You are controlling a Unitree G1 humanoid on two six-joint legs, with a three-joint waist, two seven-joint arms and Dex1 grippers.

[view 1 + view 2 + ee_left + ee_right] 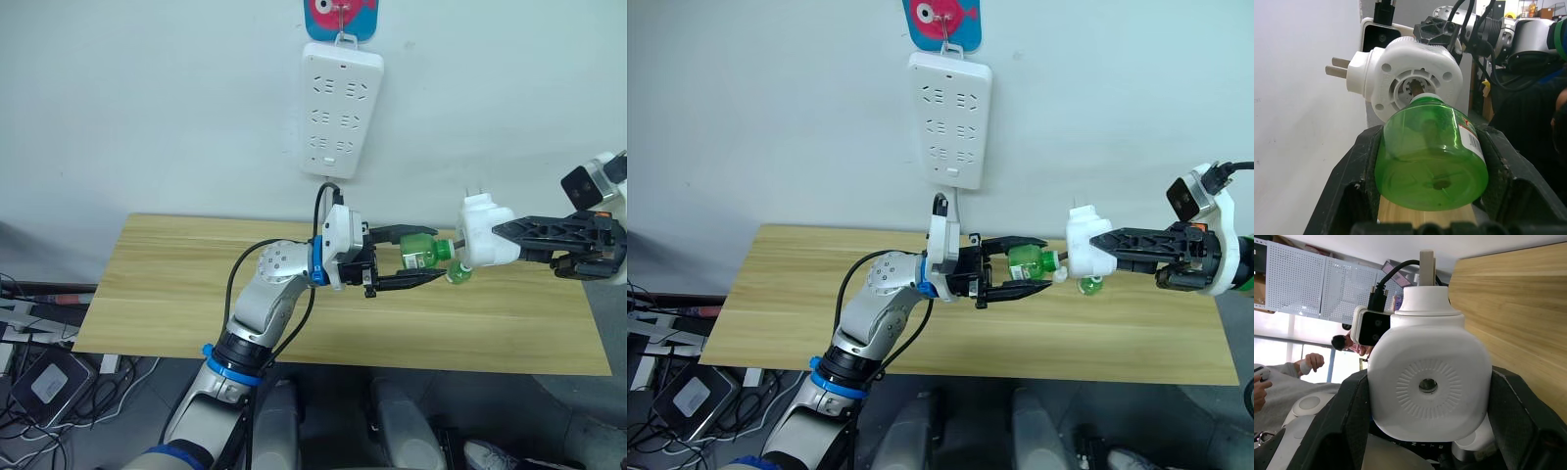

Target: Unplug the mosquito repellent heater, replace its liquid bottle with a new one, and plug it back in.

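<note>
Heater [483,235] of white plastic hangs in the air above the wooden tabletop [176,294], below and to the right of the white power strip [339,110] that hangs on the wall, its two metal prongs pointing up. Right claw [505,238] pinches the heater between its black fingers [1342,416], with the round vent hole facing that wrist camera. Just beside the heater, on the side nearer the power strip, a green liquid bottle [423,251] lies level, its neck meeting the socket in the heater's side facing the left claw. Left claw [423,257] is pressed onto the bottle's body, one finger above and one below. A second green bottle [459,274] shows just under the heater. Cables lie on the floor [39,382] beyond the tabletop's left end.
</note>
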